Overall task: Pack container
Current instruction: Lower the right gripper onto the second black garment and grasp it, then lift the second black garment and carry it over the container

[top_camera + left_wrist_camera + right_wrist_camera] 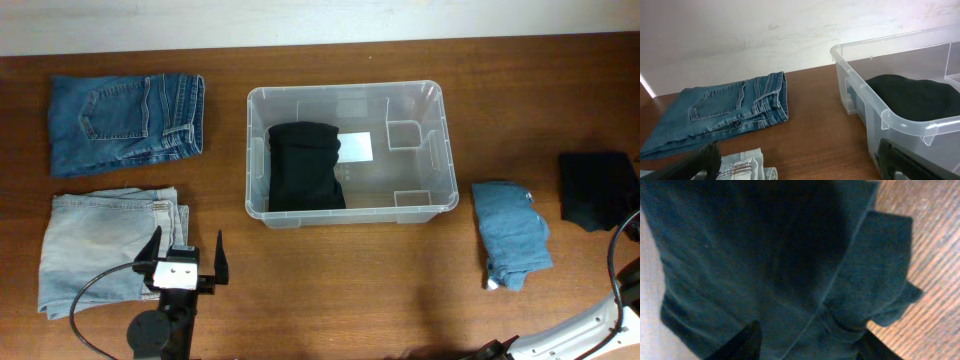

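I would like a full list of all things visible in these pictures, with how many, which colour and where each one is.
container: one, clear, centre
black garment: one, black, inside container, left part
dark jeans: one, dark blue, left, far side
pale jeans: one, light blue, left, near side
blue garment: one, blue, right of container
dark garment: one, black, far right
table: one, brown wood, under everything
left pincer: one, black, open, beside pale jeans
right pincer: one, black, close over dark garment

You have a dark brown wooden worktop (pixel 330 290) in front of you, its fine grain running lengthwise under a soft sheen. A pale off-white wall (pixel 300 20), faintly scuffed, rises directly from the worktop's far edge. Light falls evenly across the worktop, without hard shadows.
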You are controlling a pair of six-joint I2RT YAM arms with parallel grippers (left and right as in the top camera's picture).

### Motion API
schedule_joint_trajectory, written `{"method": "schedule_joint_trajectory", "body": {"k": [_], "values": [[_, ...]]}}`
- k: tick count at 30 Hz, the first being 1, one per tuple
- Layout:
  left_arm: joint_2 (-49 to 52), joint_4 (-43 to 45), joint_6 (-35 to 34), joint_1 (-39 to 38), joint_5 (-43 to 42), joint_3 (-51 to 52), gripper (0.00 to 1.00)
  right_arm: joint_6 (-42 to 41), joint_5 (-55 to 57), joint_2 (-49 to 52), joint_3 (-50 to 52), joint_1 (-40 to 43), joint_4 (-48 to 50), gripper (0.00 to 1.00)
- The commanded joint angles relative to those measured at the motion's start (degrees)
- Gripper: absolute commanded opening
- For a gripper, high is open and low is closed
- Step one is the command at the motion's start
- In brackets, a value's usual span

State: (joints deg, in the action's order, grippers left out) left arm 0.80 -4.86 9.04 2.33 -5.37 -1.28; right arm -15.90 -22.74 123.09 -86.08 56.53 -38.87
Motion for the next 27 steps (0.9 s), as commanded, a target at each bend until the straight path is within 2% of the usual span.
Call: {"method": "schedule_joint_trajectory", "body": {"k": [1, 2, 4, 8, 14, 23, 27], "values": [[-0.4, 0.1, 0.8, 0.2, 0.2, 0.4, 0.99, -2.2, 1.7, 5.2, 2.8, -1.0, -1.2, 0.43], [-0.4, 0.1, 0.8, 0.2, 0.2, 0.4, 0.99, -3.1, 1.8, 5.2, 2.8, -1.0, -1.4, 0.31], [-0.4, 0.1, 0.8, 0.2, 0.2, 0.4, 0.99, -3.1, 1.8, 5.2, 2.8, -1.0, -1.6, 0.18], [-0.4, 0.1, 0.8, 0.2, 0.2, 0.4, 1.00, -3.1, 0.0, 5.2, 2.8, -1.0, -1.9, 0.05], [-0.4, 0.1, 0.8, 0.2, 0.2, 0.4, 0.99, -3.0, -11.9, 4.4, 0.5, -1.0, -1.8, 0.04], [-0.4, 0.1, 0.8, 0.2, 0.2, 0.4, 0.99, -3.1, -48.0, 1.4, -10.2, -1.0, -1.9, 0.04], [-0.4, 0.1, 0.8, 0.2, 0.2, 0.4, 0.99, -3.1, -57.1, -2.0, -14.2, -1.3, -2.6, 0.04]]}}
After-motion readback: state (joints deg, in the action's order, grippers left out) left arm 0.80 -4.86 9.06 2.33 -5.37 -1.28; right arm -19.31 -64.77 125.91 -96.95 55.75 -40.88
